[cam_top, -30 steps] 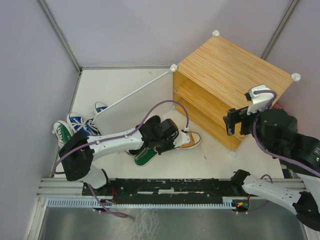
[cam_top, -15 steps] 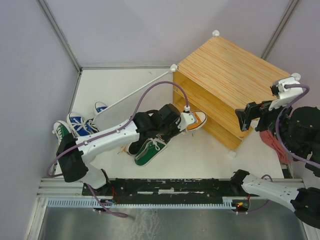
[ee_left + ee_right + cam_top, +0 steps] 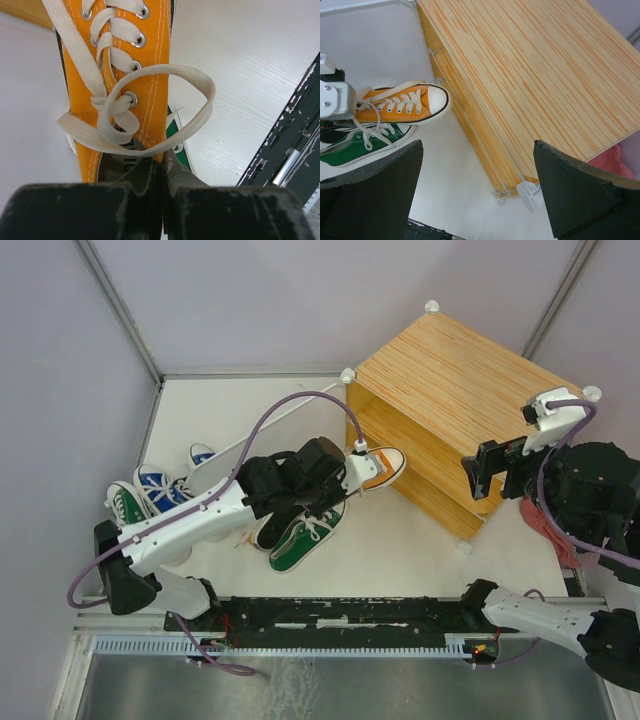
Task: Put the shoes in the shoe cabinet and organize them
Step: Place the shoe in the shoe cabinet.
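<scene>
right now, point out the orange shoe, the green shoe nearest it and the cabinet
orange shoe (image 3: 402, 102), right wrist view, on its laced upper
green shoe (image 3: 300, 545), top view, on its canvas upper
cabinet (image 3: 460, 370), top view, on its top panel

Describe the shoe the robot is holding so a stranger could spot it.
Start at the big striped light-wood shoe cabinet at the table's far right. Just before its open front is an orange canvas lace-up sneaker with a white toe cap. Unlike the green canvas sneaker lying nearby, it is the only orange one in view, held in the left arm's jaws.
</scene>
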